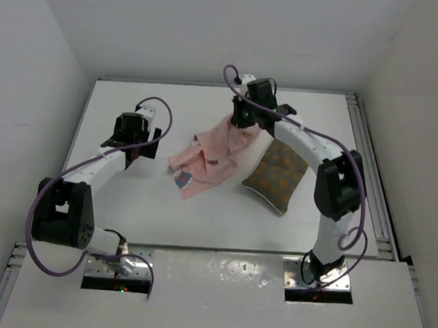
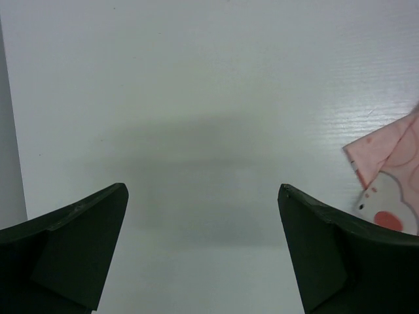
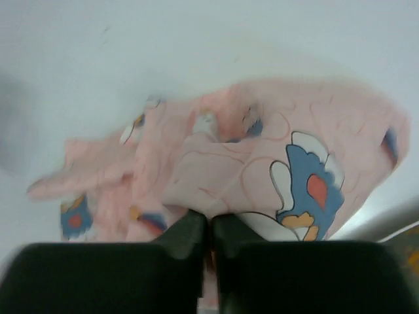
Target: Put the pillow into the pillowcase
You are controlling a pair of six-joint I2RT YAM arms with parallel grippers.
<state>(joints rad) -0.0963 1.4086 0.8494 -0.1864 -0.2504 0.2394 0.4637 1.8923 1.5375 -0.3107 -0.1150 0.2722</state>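
Right fingers (image 3: 186,242) clamp the pillowcase (image 3: 222,173), left fingers (image 2: 78,235) hang wide over the bench (image 2: 209,85). Opening-the-case step, I'd say; left needs the opposite hem next.

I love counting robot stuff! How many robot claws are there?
2. The left gripper hangs open above the table, left of the pillowcase. The right gripper is pinched shut on the pillowcase's far edge, next to the pillow. None seem hidden.
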